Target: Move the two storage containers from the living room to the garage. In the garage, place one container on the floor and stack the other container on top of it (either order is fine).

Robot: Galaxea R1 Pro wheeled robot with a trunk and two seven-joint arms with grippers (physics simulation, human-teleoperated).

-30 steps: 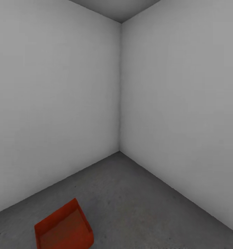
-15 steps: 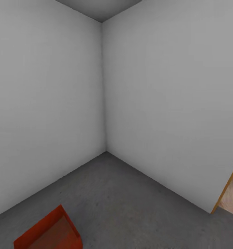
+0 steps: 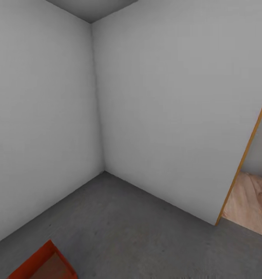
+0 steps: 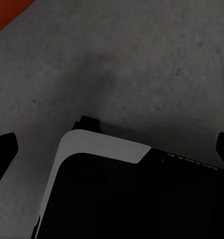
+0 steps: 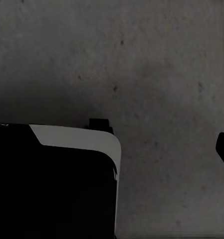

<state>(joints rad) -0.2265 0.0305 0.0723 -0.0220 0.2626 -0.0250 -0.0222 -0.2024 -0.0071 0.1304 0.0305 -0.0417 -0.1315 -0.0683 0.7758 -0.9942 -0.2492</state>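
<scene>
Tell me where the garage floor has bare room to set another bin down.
The concrete floor lies bare from the orange bin at the near left to the wall corner and across to the doorway. It is tight only right beside the bin.

From the head we look forward and down into a corner where two white walls (image 3: 154, 97) meet the floor (image 3: 138, 224), a doorway at the right edge. Both wrist cameras hang close above that same grey floor, facing down past the robot's dark base (image 4: 127, 194).
</scene>
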